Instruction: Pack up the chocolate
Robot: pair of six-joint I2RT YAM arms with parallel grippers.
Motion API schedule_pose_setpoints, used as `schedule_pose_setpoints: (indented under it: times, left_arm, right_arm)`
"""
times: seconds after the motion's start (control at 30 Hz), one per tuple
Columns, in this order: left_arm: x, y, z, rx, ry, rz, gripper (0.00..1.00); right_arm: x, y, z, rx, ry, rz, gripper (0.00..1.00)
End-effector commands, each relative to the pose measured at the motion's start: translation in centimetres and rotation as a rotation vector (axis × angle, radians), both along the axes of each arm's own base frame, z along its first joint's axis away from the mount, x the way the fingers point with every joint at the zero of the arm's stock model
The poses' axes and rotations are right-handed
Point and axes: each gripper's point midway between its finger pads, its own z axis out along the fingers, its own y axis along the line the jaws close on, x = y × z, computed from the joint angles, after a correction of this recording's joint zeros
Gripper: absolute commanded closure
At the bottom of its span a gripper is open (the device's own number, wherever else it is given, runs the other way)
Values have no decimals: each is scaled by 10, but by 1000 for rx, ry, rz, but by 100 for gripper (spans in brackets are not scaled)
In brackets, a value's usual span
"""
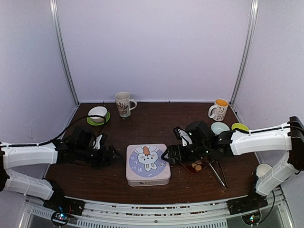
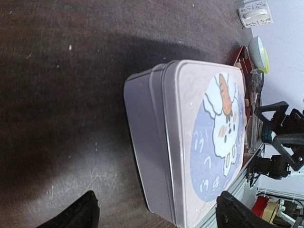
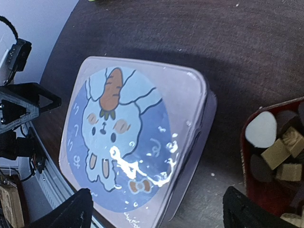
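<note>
L pincer (image 1: pixel 114 154) stands wide, nothing betw its fingers (image 2: pixel 78 213). It is raised above the tabletop, just beside the L side of the tin (image 1: pixel 148 165), apart from it as far as the top view shows. R pincer (image 1: pixel 167 156) is also wide & empty, just off the tin's R side, tips aimed at it.

Tin: square w/ rounded corners, lid on, rabbit-and-carrot print facing up. It lies flat on the tabletop (image 1: pixel 142 128) near the middle of the near edge, betw the two pincers.

Chocolate (image 3: pixel 278 153): white, tan & dark brown pieces piled in a red tray (image 3: pixel 246 142) just R of the tin, partly under the R arm in the top view. Metal tongs (image 1: pixel 218 175) lie R of the tray, toward the near R corner.

Along the far edge:
- patterned mug (image 1: pixel 124 104) near the middle
- white bowl (image 1: pixel 97 112) on a green saucer (image 1: pixel 90 121) toward the far L corner
- orange-lined mug (image 1: pixel 219 110), pale blue bowl (image 1: pixel 219 128) & second green dish (image 1: pixel 240 126) toward the far R corner

White cup (image 1: pixel 262 169) stands by the R edge.
</note>
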Motion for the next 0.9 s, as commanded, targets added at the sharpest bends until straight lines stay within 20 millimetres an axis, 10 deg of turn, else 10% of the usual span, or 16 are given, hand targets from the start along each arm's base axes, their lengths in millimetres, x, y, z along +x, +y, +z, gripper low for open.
schedule_pose_setpoints:
  times: [0.0,0.33,0.87]
  left_arm:
    - [29,-18,10,-14,-103,-92,14]
    - [89,-34,-4,8,-122,-113,33]
    - [98,-41,-69,29,15,-151,65]
  right_arm:
    - [31,4,12,3,-12,-73,8]
    - [57,20,-3,58,28,-108,22]
    - [64,49,-20,165,115,-76,35]
